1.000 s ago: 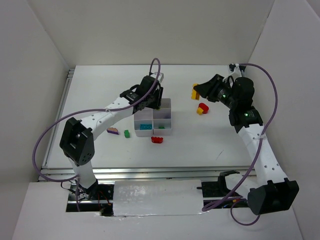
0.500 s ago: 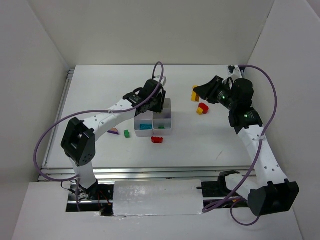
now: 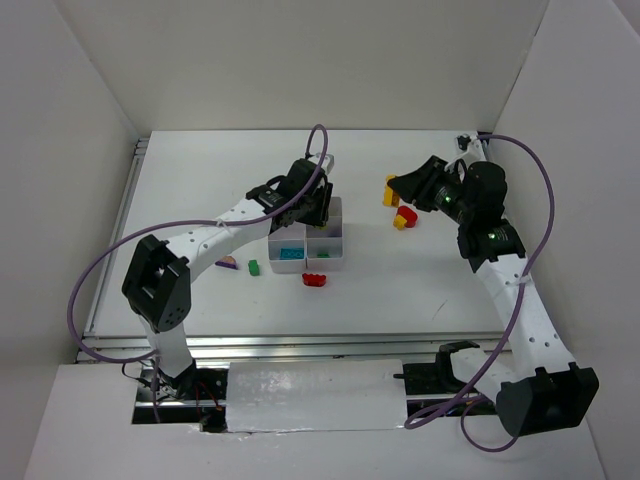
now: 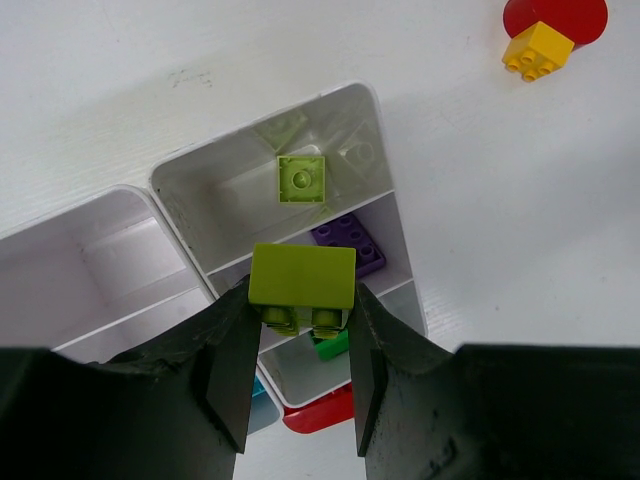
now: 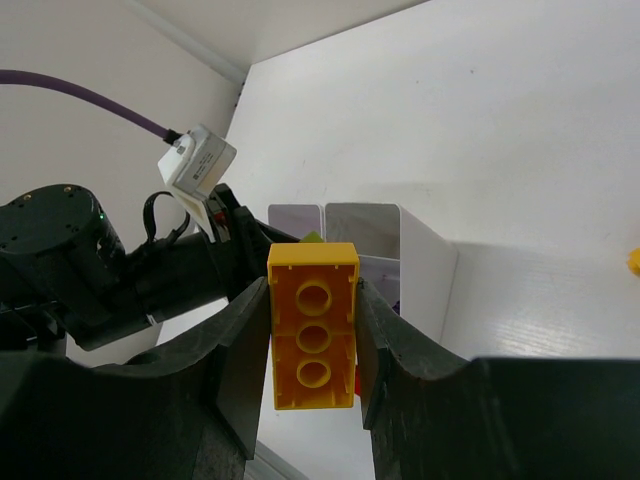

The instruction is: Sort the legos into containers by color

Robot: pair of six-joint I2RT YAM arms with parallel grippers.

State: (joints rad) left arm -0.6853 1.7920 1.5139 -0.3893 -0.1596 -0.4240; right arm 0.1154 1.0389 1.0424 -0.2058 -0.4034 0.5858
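A white table [image 3: 190,170] boxed in by white walls carries the scene. A lime-green brick [image 4: 302,275] sits clamped in the left gripper [image 4: 302,300]. Its long axis runs across the jaws from finger to finger, and its 2 visible studs point back toward the wrist. It hangs over the containers [image 4: 375,130], above the wall between a compartment holding a small lime brick [image 4: 301,179] and the next one holding a purple brick [image 4: 347,243]. A green brick [image 4: 333,346] lies in the compartment after that, and a teal brick [image 3: 290,254] lies in the neighbouring column.

The right gripper [image 5: 312,300], well apart to the right, is clenched on a yellow brick [image 5: 313,340]. That brick's long axis runs crosswise to the way the fingers point, and the face with 3 round holes is turned to the wrist camera.

On the table, a red brick [image 3: 314,279] lies just in front of the containers. A loose green brick [image 3: 254,267] and a pink piece [image 3: 226,263] lie to their left, and a red-and-yellow piece [image 3: 404,217] lies near the right gripper.
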